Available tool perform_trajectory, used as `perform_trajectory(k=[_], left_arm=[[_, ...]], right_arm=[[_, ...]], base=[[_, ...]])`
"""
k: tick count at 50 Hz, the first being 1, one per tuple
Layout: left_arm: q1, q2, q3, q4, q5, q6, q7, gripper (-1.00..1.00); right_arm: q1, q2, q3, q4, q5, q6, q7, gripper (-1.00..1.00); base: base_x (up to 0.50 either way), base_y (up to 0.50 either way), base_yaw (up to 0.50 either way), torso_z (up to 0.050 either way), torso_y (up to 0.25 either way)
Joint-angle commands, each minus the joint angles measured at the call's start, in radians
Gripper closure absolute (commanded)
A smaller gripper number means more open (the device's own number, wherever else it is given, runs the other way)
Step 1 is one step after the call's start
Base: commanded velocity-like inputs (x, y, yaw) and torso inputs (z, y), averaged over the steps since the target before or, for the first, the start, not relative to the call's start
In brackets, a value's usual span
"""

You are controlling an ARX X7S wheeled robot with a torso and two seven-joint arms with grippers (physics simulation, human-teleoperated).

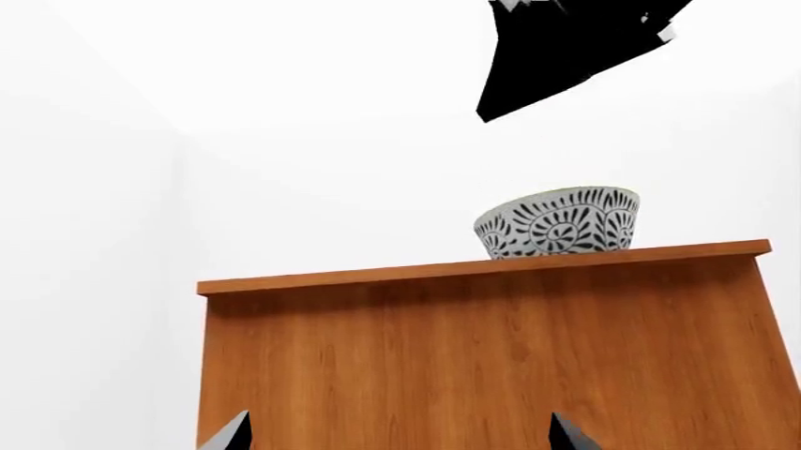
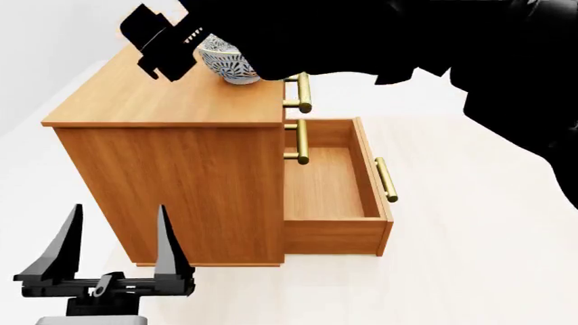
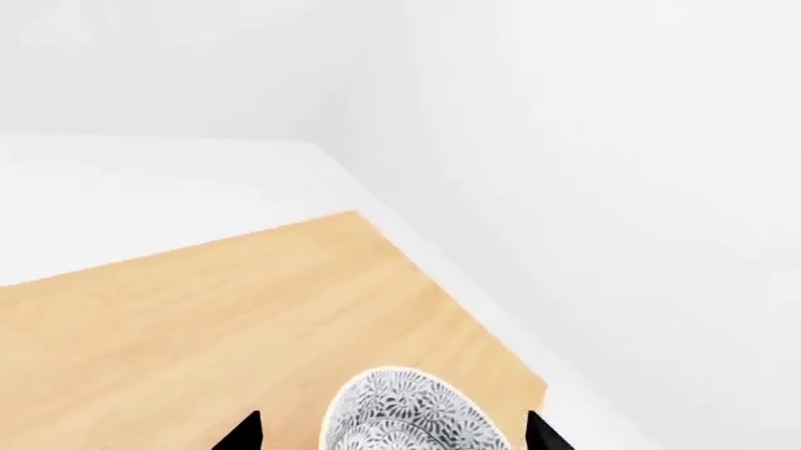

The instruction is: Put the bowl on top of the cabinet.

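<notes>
On top of the cabinet (image 2: pixel 172 101), near its drawer-side edge, one bowl (image 2: pixel 227 62) is seen standing upright: round, white ceramic, leaf-patterned. One open drawer (image 2: pixel 329 183) and three brass bar handles (image 2: pixel 302 92) are counted. Flat orange-brown woodgrain panels are noted. The right gripper (image 3: pixel 394 433) is spread, its tips flanking the bowl; contact cannot be told. The left gripper (image 2: pixel 118 237) is held low, jaws released, empty.

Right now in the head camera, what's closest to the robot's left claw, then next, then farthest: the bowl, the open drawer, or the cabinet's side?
From the left gripper:
1. Cabinet side, right beside it.
2. Open drawer, lower right.
3. Bowl, up on the cabinet top.
</notes>
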Motion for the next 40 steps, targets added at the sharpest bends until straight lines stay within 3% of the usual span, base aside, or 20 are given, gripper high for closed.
perform_trajectory(k=[1,40], left_arm=[[-0.001,-0.002,0.003,0.002,0.001,-0.003,-0.001,-1.00],[-0.003,-0.003,0.010,-0.020,0.004,0.015,-0.005,-1.00]], right_arm=[[0.063,0.046,0.059,-0.039,0.038,0.006,0.028,-1.00],[0.121,0.294,0.152,-0.173,0.048,0.022,0.100,-1.00]], base=[[0.00,0.00,0.00,0.000,0.000],[0.00,0.00,0.00,0.000,0.000]])
